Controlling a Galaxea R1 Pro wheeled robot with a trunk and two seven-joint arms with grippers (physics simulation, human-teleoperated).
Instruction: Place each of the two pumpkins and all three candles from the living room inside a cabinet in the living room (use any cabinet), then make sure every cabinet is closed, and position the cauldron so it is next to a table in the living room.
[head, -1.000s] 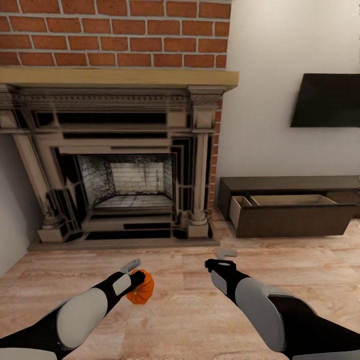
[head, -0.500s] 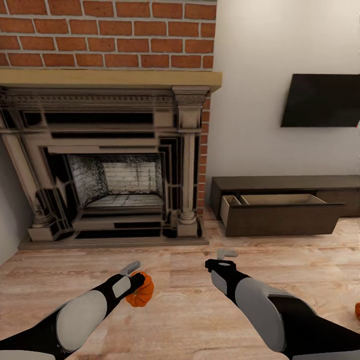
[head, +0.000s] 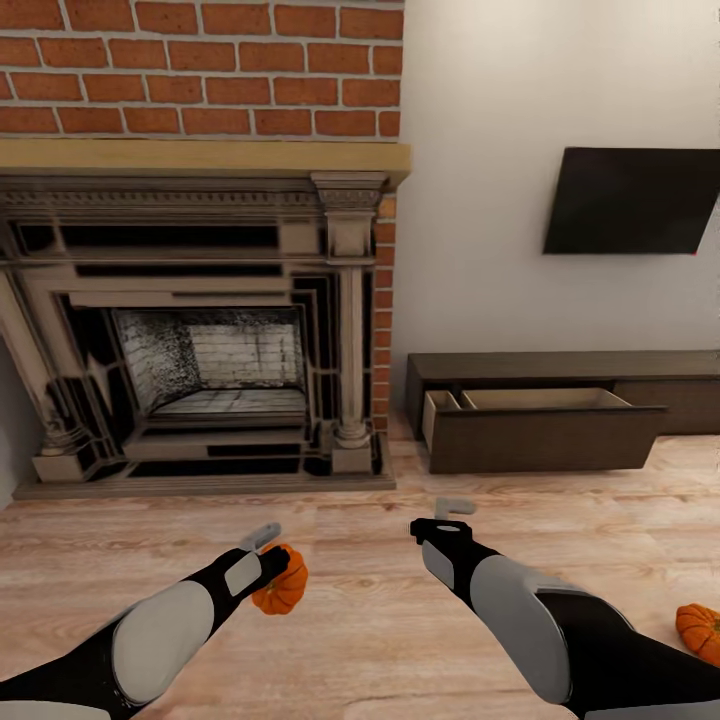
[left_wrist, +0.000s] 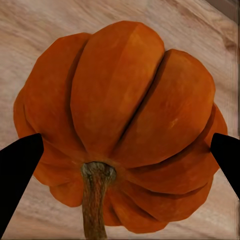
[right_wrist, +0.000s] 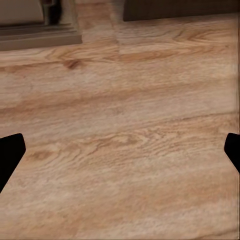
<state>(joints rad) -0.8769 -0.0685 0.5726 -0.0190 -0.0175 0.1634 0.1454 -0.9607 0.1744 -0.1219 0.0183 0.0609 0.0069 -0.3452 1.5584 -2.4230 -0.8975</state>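
Pumpkin (head: 281, 586) clamped in the left hand (head: 268, 548), apparently bound for the cabinet's (head: 540, 425) open drawer far right; right hand (head: 447, 515) apart, empty; second pumpkin (head: 700, 632) on floor.

An ornate grey-black fireplace (head: 200, 330) stands against a red-brick wall (head: 200, 70), topped by a pale wooden mantel shelf (head: 200, 157). Its firebox (head: 215, 365) is lined with whitish brick — dark at the sides. To the right, a black flat screen (head: 630, 200) hangs tilted on a plain white wall (head: 470, 200). Light wood-plank flooring (head: 360, 600) spreads across the foreground — its grain shows close up in the right wrist view.
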